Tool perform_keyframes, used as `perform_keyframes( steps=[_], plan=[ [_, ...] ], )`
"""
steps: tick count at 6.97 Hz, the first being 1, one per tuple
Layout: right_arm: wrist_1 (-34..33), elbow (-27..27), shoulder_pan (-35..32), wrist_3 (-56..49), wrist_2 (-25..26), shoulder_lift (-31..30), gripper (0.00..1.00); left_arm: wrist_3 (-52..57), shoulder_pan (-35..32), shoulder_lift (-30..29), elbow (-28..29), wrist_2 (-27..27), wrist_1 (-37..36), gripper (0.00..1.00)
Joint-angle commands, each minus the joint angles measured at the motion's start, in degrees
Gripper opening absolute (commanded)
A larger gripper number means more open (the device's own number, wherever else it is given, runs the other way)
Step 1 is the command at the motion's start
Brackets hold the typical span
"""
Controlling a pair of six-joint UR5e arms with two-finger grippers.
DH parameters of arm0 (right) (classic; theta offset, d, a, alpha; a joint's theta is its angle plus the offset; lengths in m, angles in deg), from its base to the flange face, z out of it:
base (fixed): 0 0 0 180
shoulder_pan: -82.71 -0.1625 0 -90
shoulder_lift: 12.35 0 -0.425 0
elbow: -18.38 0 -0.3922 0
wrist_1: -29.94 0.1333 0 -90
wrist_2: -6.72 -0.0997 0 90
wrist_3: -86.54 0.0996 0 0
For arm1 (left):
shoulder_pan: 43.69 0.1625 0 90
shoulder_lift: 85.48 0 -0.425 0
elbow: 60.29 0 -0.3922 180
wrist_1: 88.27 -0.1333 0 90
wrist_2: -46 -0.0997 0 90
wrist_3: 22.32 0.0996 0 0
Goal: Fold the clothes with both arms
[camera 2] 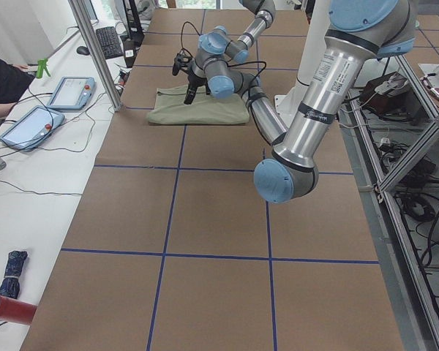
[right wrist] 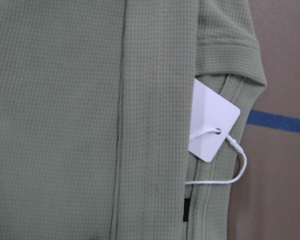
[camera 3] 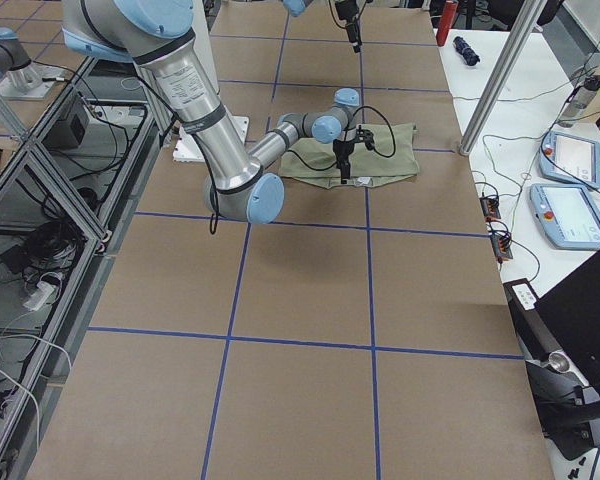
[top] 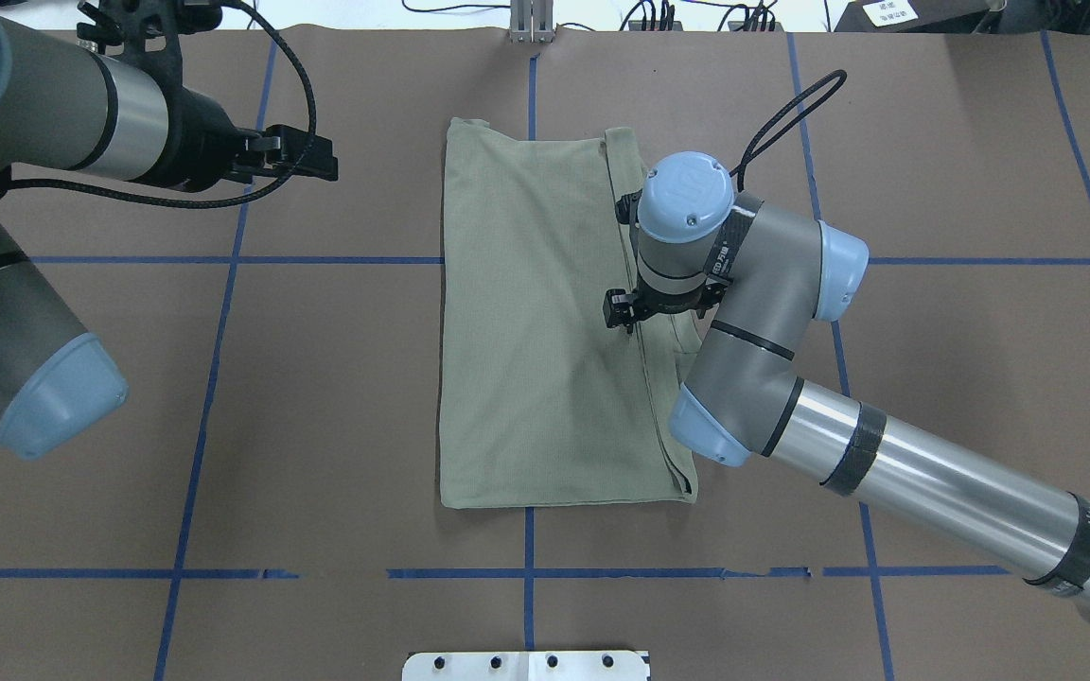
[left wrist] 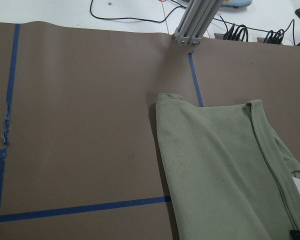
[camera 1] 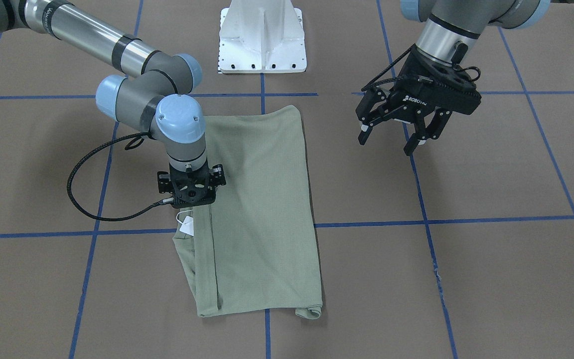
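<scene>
Shirt (camera 1: pixel 257 209): folded on the desk (camera 1: pixel 466 274), long axis pointing away from the robot.
Right claw (camera 1: pixel 191 192): nearer, over shirt's tagged edge; we cannot tell its grip.
Left claw (camera 1: pixel 391 137): spread, well off shirt's opposite edge.

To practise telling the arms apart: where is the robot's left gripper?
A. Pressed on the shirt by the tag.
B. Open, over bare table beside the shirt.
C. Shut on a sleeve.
B: the left gripper hangs open over bare table, clear of the shirt; the right gripper is the one over the shirt by the hang tag.
</scene>
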Motion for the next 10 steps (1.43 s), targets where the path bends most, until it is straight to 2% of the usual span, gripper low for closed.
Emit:
perform_keyframes(
  steps=[1,10],
  plan=[
    [-0.27,-0.05,-0.03,-0.99,-0.62,-0.34,1.0,-0.04,0.09,0.0,0.04,0.03,-0.08,1.0],
    [-0.71,0.65,-2.05,-1.08,-2.64,-0.87,1.0,-0.13,0.18,-0.08,1.27,0.03,0.54,1.0]
  ],
)
